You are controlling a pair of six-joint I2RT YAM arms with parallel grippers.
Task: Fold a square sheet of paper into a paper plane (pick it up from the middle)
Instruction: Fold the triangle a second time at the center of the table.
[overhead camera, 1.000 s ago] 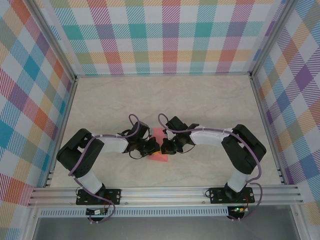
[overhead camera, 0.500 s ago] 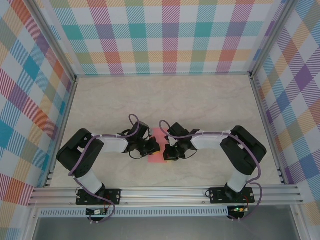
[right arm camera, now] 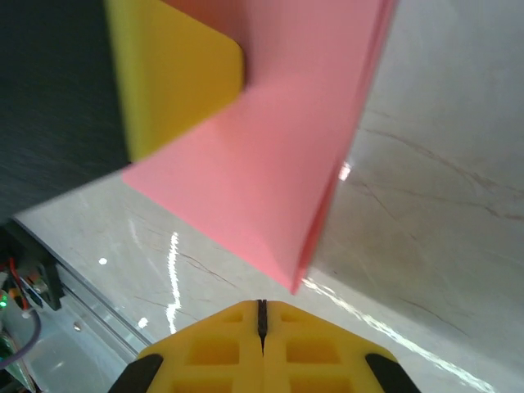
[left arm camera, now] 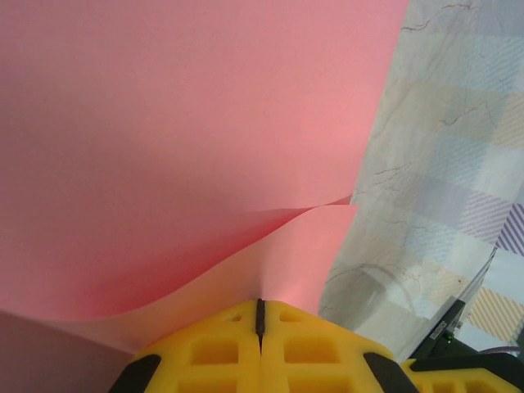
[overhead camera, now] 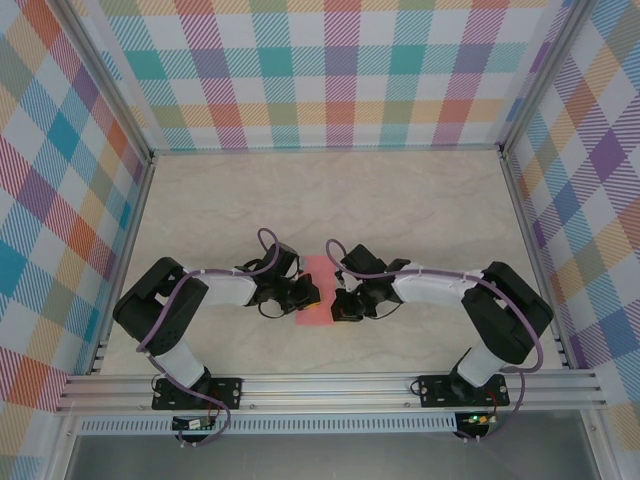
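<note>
Marble-look tabletop (overhead camera: 420,200), checked walls (overhead camera: 330,70): I see 1 square sheet of paper (overhead camera: 312,318) between my 2 claws, left claw (overhead camera: 312,293) pinching its edge, right claw (overhead camera: 338,304) closed empty just beside it.

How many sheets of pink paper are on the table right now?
1. The sheet of paper lies at the near middle of the table, between the left pincer and the right pincer, one flap curled up. Another sheet could be hidden beneath them.

The table (overhead camera: 330,190) lies open along its far edge and far corners, up to the walls (overhead camera: 330,70). By the near edge, left arm (overhead camera: 225,288) and right arm (overhead camera: 430,285) flank the paper (overhead camera: 312,318).
</note>
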